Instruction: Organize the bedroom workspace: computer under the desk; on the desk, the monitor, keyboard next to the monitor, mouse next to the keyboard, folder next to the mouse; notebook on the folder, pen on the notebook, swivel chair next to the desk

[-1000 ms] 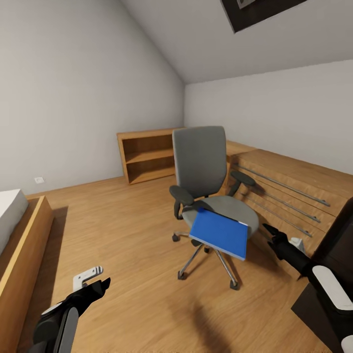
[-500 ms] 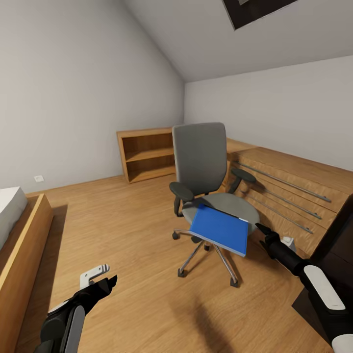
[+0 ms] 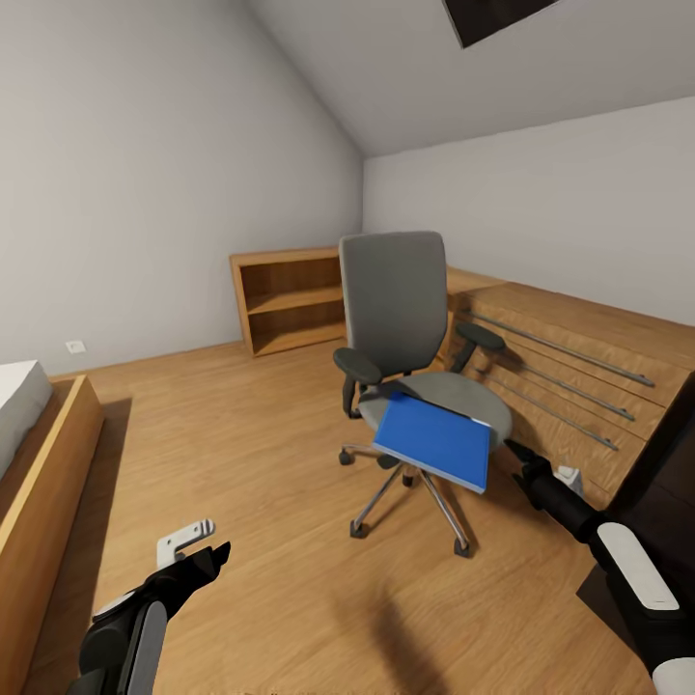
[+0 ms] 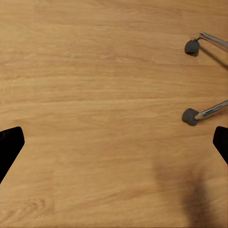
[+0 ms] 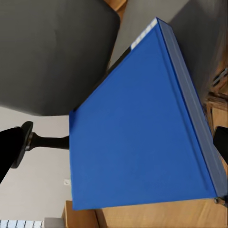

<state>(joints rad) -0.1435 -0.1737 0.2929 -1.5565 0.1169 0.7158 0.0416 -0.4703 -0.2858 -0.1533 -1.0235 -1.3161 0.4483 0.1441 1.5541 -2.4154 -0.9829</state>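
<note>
While the folder (image 3: 433,442) lies on the swivel chair (image 3: 405,338) seat, the right pincer (image 3: 510,448) (spread wide, empty) nears its edge, presumably to close on it and lift.

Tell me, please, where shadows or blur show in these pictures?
Head view: soft shadow on the floor before the swivel chair, edges slightly smeared. Left wrist view: a dim patch darkens the floorboards. Right wrist view: the folder is sharp and evenly lit.

Black arms w/ white shell panels, left end effector (image 3: 198,545) black finger + white bracket, right end effector (image 3: 516,456) slim black
</note>
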